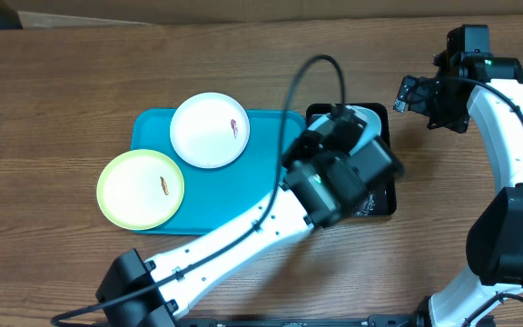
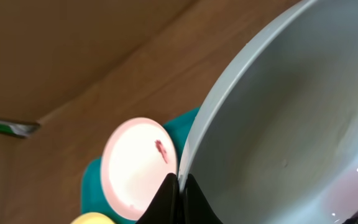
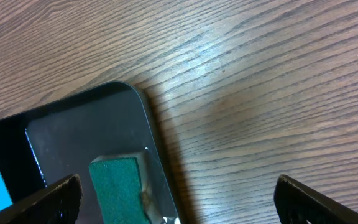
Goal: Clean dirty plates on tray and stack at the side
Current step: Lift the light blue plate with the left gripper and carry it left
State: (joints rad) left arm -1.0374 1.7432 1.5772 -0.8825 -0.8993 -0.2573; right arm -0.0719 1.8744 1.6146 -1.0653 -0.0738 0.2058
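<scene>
Over the wooden table [image 1: 62, 91], left claw [image 2: 179, 178] pinches aqua plate [image 2: 291, 112].

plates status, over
left jaws shut on aqua plate, over black tray. right jaws open, empty. white plate, yellow-green plate smeared, on teal tray.

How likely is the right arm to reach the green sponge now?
Probably yes, though tightly. The right tool is open beside the black tray, and its camera sees the green sponge uncovered. But overhead, the left tool, gripping a pale aqua plate, hangs over that tray.
</scene>
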